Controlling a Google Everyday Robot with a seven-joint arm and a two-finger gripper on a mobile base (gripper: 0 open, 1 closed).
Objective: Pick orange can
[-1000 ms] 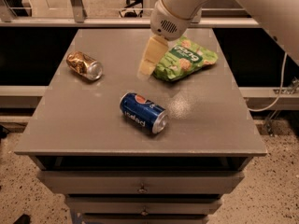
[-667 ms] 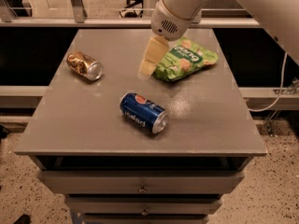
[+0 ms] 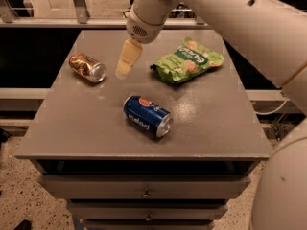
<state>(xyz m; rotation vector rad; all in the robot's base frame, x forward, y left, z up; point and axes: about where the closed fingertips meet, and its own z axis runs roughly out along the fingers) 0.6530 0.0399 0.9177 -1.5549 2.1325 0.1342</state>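
The orange can (image 3: pixel 87 67) lies on its side at the back left of the grey table (image 3: pixel 86 128); its body is shiny golden-bronze and its silver end faces front right. My gripper (image 3: pixel 126 61) hangs from the white arm just right of the can, above the table top, apart from the can and holding nothing that I can see. The blue Pepsi can (image 3: pixel 147 116) lies on its side near the table's middle, in front of the gripper.
A green snack bag (image 3: pixel 188 59) lies at the back right of the table. The white arm (image 3: pixel 230 18) reaches in from the upper right. Drawers (image 3: pixel 144 191) sit below the front edge. A railing runs behind the table.
My gripper has moved left, from beside the green bag toward the orange can. The cans and the bag have not moved.
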